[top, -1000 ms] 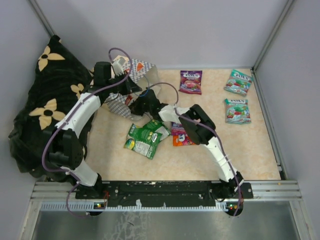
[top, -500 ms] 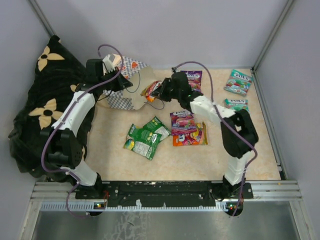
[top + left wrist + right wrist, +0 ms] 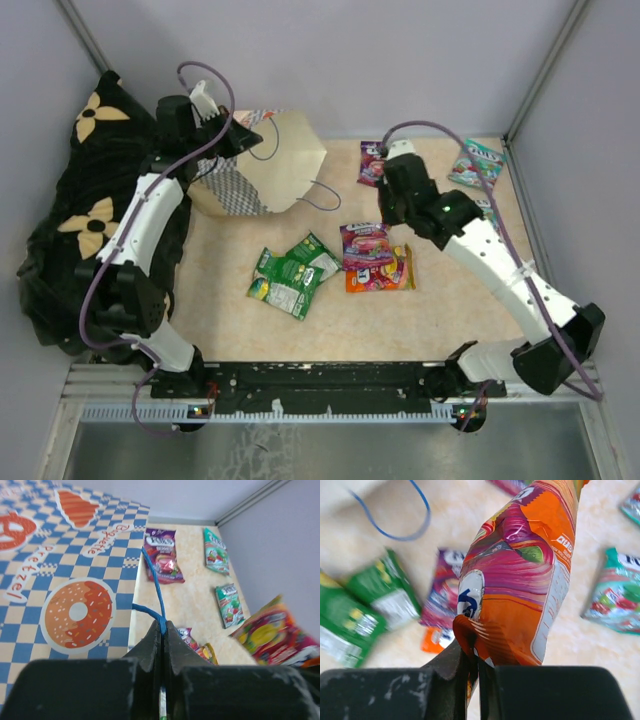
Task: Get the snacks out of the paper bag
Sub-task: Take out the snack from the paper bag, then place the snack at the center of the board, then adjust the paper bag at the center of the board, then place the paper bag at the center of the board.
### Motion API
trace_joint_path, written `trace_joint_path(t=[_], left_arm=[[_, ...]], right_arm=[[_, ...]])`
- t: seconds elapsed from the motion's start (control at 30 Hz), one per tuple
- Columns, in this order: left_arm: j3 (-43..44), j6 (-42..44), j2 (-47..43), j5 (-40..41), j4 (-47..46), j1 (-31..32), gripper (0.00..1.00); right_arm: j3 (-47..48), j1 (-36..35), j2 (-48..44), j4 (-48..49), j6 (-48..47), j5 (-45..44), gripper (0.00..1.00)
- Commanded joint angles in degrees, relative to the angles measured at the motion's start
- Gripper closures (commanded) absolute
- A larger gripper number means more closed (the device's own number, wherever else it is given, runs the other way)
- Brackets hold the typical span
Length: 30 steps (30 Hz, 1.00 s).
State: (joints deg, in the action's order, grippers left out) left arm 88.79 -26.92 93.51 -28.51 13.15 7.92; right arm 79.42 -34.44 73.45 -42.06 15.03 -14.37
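Right pincer (image 3: 474, 656), clamped on an orange snack (image 3: 520, 580), should set it flat on bare tabletop (image 3: 340, 325); left pincer (image 3: 163, 627) pinches the cord (image 3: 155, 587) of the paper bag (image 3: 75, 555).

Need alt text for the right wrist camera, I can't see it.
The right gripper is shut on an orange and purple snack pouch. Behind it, blurred: green pouches, a teal pouch, a blue cord handle.

place: lab test cell; plain grey walls (image 3: 330, 60); aluminium frame rails (image 3: 545, 68); beige tabletop (image 3: 480, 300)
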Motion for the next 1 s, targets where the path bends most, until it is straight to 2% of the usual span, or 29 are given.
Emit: trace_joint_path(t=[0.0,0.1,0.13,0.23,0.3,0.33,0.6,0.77,0.97], left_arm=[[5.53,-2.47,-3.29,-0.54,-4.2,-0.65,1.0],[5.91,-5.53,-3.51,-2.41,-6.69,-1.43,1.0],[5.95,-6.73,-3.35,-3.17,-7.6,-1.86,1.0],[6.12,-8.66,-2.45,-4.71,-9.44,-3.55,1.0],[5.88,-9.41,-1.61,-4.94,-10.21,-5.32,1.0],[5.52,-9.81,-1.13,-5.17,-10.9,-6.68,1.0],[4.07,-11.14,5.74,-4.35,-14.56,-14.38,1.0],[1.52,-19.49,11.35,-6.41,-24.23,-19.03,1.0],[3.24,-22.82,16.86,-3.53,-26.26,-22.04,1.0]], right_arm=[[-0.8,-7.36,7.07,-13.24,-8.31,-16.01,0.92],[0.02,-10.95,14.29,-15.17,-8.53,-19.79,0.75],[0.85,-11.57,16.49,-15.21,-8.46,-20.12,0.64],[4.3,-12.14,18.78,-11.98,-9.16,-17.32,0.23],[6.38,-12.16,17.51,-7.77,-9.64,-13.72,0.05],[7.61,-12.15,16.72,-4.63,-10.1,-10.79,0.01],[10.57,-9.85,16.38,6.17,-8.54,2.17,0.01],[7.17,-8.18,18.26,10.44,-6.69,7.23,0.01],[3.59,-7.34,19.56,13.8,-5.04,10.61,0.01]])
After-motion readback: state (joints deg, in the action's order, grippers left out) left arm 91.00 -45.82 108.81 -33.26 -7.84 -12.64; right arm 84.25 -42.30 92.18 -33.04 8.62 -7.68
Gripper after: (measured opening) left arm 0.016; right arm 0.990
